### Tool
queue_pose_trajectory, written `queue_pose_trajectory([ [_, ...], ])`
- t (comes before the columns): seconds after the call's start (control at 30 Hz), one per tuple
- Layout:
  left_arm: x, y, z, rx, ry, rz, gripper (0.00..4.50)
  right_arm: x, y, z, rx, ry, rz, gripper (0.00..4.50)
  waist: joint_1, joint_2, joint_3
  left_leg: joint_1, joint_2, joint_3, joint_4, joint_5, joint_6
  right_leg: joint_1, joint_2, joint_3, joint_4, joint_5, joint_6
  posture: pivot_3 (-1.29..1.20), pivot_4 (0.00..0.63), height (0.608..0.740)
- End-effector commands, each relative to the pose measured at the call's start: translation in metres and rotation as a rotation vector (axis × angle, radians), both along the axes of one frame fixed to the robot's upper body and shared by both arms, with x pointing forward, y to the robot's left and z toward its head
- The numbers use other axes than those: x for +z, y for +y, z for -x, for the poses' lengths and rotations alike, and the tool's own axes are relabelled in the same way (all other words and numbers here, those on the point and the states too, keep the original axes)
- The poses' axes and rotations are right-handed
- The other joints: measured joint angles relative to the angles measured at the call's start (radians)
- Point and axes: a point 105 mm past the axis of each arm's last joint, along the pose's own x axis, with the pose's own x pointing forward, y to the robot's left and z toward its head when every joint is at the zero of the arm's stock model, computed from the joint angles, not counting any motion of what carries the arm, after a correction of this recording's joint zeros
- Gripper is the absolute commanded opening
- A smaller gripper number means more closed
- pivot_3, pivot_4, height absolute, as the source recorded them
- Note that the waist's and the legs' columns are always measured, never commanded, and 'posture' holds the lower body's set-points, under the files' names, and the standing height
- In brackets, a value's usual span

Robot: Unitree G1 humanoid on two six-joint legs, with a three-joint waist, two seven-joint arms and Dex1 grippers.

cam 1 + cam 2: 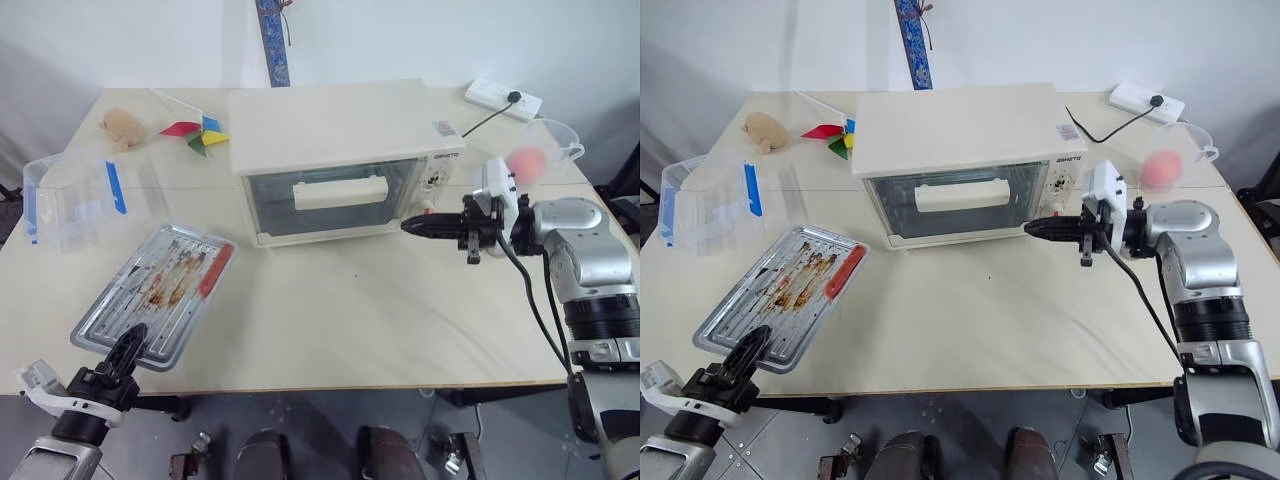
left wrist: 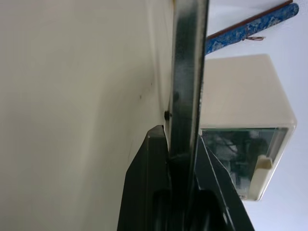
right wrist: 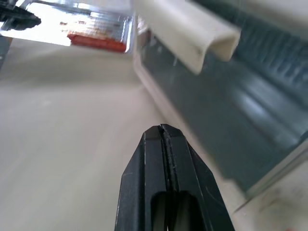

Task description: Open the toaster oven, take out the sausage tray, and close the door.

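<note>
With the sausage tray [image 1: 150,295] out and pinched by the left jaws [image 1: 125,348], the door [image 1: 335,198] shut beside the pressed-together right jaws [image 1: 422,228], only release remains.

Left claw [image 1: 128,340] clamped low; right claw [image 1: 408,227] closed, pointing left.

Even, bright, diffuse light over table [image 1: 350,320]; shadows soft and faint, a thin one under oven [image 1: 340,130] front edge. Head views sharp across whole scene, mild bending at edges. Tray [image 1: 150,295] gives small bright reflections; in right wrist view it blows out to white glare. Door [image 3: 250,120] glass shows pale streaked reflections, blurred up close. Left wrist view: near fingers [image 2: 144,192] dark, soft; wall overexposed.
</note>
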Motion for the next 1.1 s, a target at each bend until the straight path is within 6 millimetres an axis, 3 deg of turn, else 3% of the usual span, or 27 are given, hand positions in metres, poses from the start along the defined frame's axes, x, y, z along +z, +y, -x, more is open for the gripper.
queue_pose_trajectory([
  [0.03,0.007,-0.004,0.008,-0.04,-0.021,-0.022,0.0,0.02,0.003,0.0,0.021,-0.069,-0.037,0.01,0.0,0.0,0.0,0.0,0.0,0.0,0.0,0.0,0.0,0.0,0.0,0.0,0.0,0.0,0.0,0.0,0.15,0.74],
  [0.3,0.008,-0.029,0.02,-0.281,0.009,-0.09,0.0,0.026,0.007,0.02,0.079,-0.056,-0.009,0.01,0.003,0.0,0.0,-0.003,0.001,0.002,0.0,0.0,0.0,-0.006,0.0,0.001,0.002,0.0,0.0,0.0,0.15,0.74],
  [0.63,0.011,-0.061,-0.008,-0.584,-0.012,-0.112,0.0,-0.018,-0.014,0.041,0.022,0.033,0.233,0.01,0.012,0.001,0.001,-0.003,0.001,0.002,0.0,0.0,-0.001,-0.006,0.0,0.001,0.002,0.0,0.0,0.0,0.15,0.74],
  [0.73,0.011,-0.075,-0.015,-0.713,-0.007,-0.118,0.0,-0.019,-0.015,0.046,0.011,0.043,0.217,0.01,0.026,0.001,0.001,-0.003,0.0,0.005,0.0,0.0,0.0,-0.006,0.0,0.001,0.002,0.0,0.0,0.0,0.15,0.74],
  [0.83,0.011,-0.079,-0.019,-0.766,0.001,-0.13,0.0,-0.018,-0.016,0.051,-0.001,0.038,0.213,0.56,0.028,0.001,0.001,-0.003,0.0,0.005,0.0,0.0,0.0,-0.006,-0.001,0.002,0.003,0.0,0.0,0.0,0.15,0.74],
  [1.1,0.014,-0.077,-0.027,-0.793,-0.011,-0.12,0.0,-0.017,-0.02,0.059,-0.042,0.045,0.19,3.11,0.009,0.001,0.001,-0.003,0.001,0.007,-0.003,0.0,-0.001,-0.007,0.0,0.001,0.004,0.0,0.0,0.0,0.15,0.74],
])
